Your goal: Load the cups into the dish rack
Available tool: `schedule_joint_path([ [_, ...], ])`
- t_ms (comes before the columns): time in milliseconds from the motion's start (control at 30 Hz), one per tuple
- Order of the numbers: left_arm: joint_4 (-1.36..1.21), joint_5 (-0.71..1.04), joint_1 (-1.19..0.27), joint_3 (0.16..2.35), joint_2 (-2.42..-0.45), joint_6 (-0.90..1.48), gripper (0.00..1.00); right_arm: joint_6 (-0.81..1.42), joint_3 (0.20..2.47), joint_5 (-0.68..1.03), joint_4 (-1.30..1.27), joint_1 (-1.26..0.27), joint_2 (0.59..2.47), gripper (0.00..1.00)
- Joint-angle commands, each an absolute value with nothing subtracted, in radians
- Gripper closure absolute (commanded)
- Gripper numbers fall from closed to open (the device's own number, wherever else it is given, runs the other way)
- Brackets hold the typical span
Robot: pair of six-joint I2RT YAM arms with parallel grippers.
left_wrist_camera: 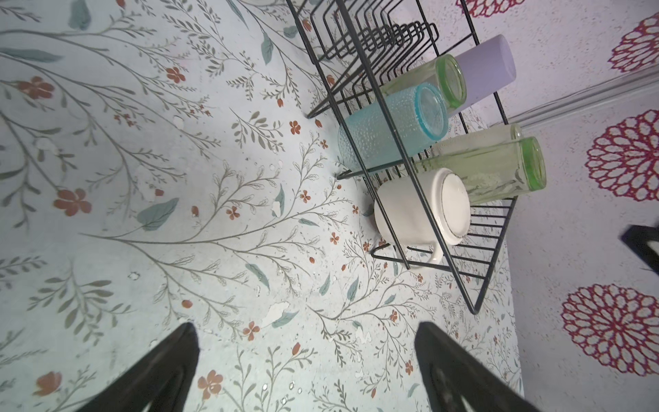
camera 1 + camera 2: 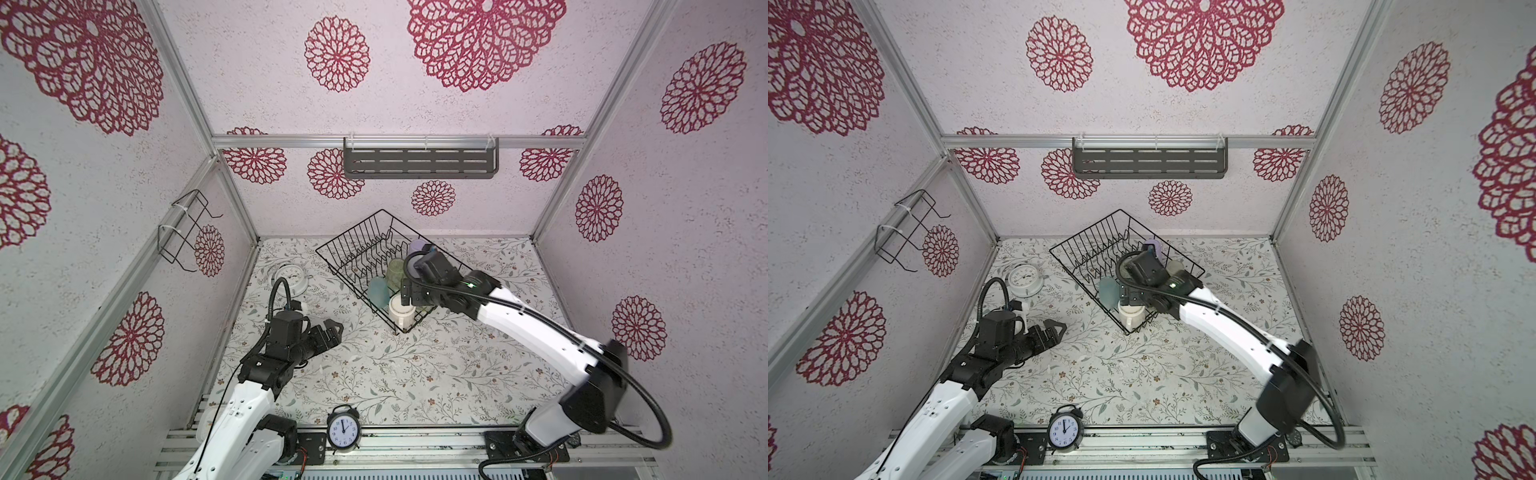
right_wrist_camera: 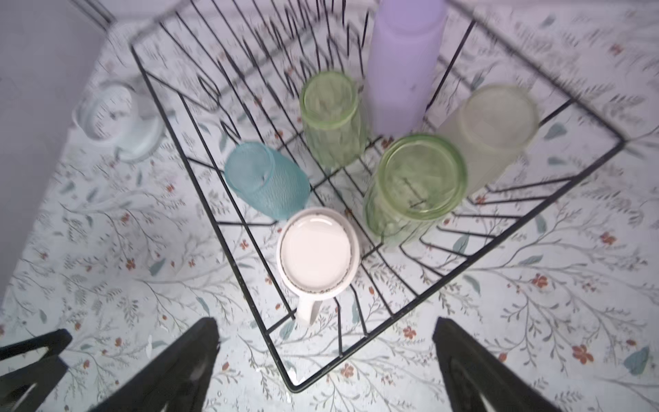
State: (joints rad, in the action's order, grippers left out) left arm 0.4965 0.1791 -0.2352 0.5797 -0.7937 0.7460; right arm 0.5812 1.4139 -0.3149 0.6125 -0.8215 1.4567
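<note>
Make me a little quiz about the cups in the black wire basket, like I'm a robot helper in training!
1. How many cups stand inside the dish rack?
2. True or false: the white mug stands with its mouth facing up.
3. What is the right gripper holding? A) the lilac tumbler B) the white mug C) nothing

Key
1. Six: the lilac tumbler, a pale tumbler, two green tumblers, a blue tumbler and the white mug.
2. False: it is upside down, bottom up.
3. C: its jaws are open and empty.
</note>
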Motion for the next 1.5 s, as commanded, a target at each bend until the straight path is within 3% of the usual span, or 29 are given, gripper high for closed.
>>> schedule_joint_path([
  [0,0.549,0.099,-0.227,0.642,-0.756,0.751,0.02,0.498,1.229,-0.502,0.304,-0.826,1.273,0.01],
  [200,0.589,-0.005,-0.227,0.713,-0.763,0.728,0.03,0.255,0.843,-0.704,-0.126,-0.803,1.010,0.02],
  [400,0.668,-0.206,-0.227,0.847,-0.833,0.702,0.03,0.169,0.667,-0.556,-0.229,-0.603,0.889,0.02],
  [600,0.495,-0.288,-0.227,0.817,-0.886,0.538,0.03,0.139,0.476,-0.495,-0.467,-0.298,0.851,0.02],
  [800,0.149,-0.424,-0.225,0.624,-0.892,0.290,0.03,0.139,0.377,-0.550,-0.591,-0.196,0.917,0.02],
  [933,-0.140,-0.329,-0.224,0.444,-0.899,-0.004,0.03,0.107,0.282,-0.583,-0.687,-0.181,0.963,0.01],
  [1100,-0.299,-0.342,-0.175,0.370,-0.983,-0.022,0.03,0.084,0.136,-0.589,-0.939,-0.165,1.056,0.01],
  [1267,-0.444,-0.349,-0.103,0.355,-1.166,-0.020,0.03,0.076,0.093,-0.482,-1.202,-0.142,1.250,0.01],
  [1467,-0.614,-0.285,-0.025,0.365,-1.274,-0.034,0.03,-0.044,0.215,-0.258,-1.163,-0.094,1.399,0.01],
])
